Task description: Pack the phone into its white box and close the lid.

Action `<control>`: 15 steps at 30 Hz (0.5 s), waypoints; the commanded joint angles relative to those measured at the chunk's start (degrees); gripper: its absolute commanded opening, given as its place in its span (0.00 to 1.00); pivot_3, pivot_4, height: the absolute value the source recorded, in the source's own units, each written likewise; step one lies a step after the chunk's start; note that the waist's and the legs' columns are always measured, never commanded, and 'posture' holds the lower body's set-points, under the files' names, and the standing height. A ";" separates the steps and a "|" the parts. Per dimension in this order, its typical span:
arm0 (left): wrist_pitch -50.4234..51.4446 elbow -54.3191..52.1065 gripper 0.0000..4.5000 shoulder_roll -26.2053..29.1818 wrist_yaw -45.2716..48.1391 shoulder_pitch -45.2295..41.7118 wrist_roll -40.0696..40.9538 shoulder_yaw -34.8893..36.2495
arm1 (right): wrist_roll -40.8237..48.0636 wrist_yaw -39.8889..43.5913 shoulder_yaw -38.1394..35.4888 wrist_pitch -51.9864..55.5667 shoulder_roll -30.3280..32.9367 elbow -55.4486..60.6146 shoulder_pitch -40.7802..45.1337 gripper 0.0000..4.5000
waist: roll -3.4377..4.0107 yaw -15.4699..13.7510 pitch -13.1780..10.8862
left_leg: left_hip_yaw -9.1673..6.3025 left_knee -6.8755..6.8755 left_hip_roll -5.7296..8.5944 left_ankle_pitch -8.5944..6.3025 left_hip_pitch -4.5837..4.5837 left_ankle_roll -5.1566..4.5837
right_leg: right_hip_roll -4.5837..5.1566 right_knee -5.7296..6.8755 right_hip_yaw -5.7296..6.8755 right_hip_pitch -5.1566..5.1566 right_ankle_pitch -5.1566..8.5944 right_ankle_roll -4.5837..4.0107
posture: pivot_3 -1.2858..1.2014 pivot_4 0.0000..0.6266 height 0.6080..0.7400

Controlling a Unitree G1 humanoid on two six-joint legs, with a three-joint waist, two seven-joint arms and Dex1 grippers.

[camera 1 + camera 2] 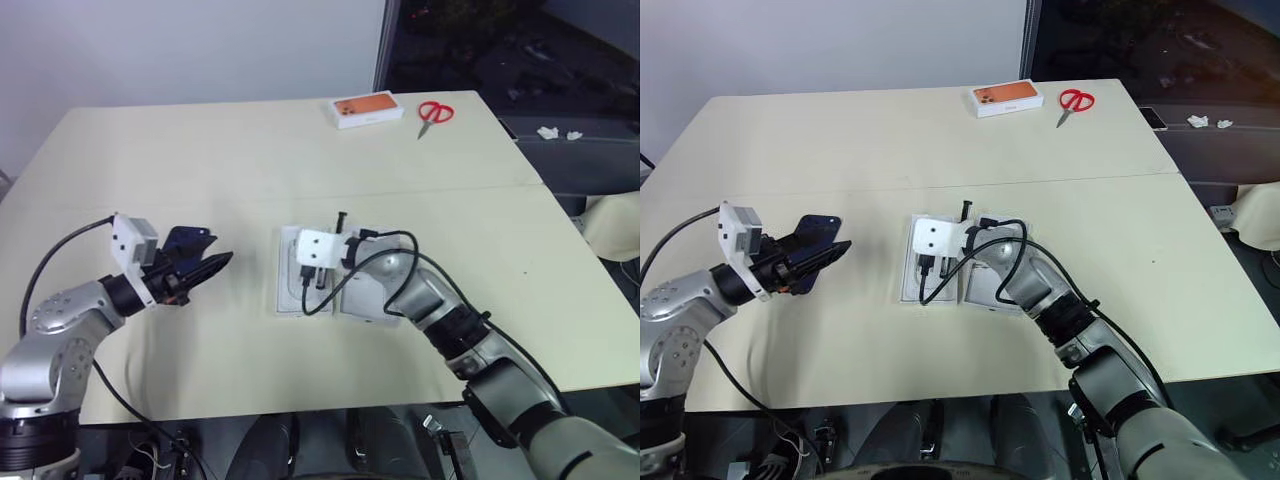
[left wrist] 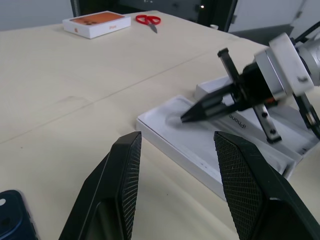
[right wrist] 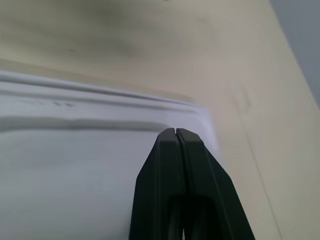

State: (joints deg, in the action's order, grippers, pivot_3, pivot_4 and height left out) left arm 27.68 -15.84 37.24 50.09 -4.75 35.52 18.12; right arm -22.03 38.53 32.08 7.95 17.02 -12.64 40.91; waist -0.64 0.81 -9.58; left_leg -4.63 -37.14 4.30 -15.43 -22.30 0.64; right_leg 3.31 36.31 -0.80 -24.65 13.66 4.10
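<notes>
While the phone (image 1: 812,243) is waiting on the desk by the half-spread left claw (image 1: 810,262), the right claw (image 2: 200,107) is probing the box (image 2: 165,131).

Head views: phone lying on the desk (image 1: 300,150); arm is hiding the tray.
Left wrist: fingers spread, phone corner cut off.
Right wrist: fingertips pressed together, pinching nothing, over the white insert (image 3: 60,190); lid unclear.

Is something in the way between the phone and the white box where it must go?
Yes. The phone lies on the table, off to one side of the white box. The right gripper, jaws shut, points down into the open box over its white insert, so it occupies the spot the phone needs.
</notes>
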 commanded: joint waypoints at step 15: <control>-3.43 0.72 0.54 -0.11 -2.15 -2.07 -1.85 -1.36 | -1.30 6.78 0.48 0.88 -0.41 6.48 -1.99 0.01 | -0.01 0.08 0.01 | -0.02 0.02 -0.04 0.00 0.04 0.00 | -0.06 0.02 0.01 0.01 0.00 0.00 | 0.52 0.24 1.00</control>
State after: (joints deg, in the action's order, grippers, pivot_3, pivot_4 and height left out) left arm 25.58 -14.68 37.00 48.23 -5.91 34.17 16.46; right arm -23.49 46.96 34.79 9.34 17.23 -6.09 37.34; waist -0.64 0.89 -9.57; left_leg -4.66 -37.12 4.26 -15.43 -22.26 0.64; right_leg 3.25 36.34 -0.79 -24.64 13.66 4.10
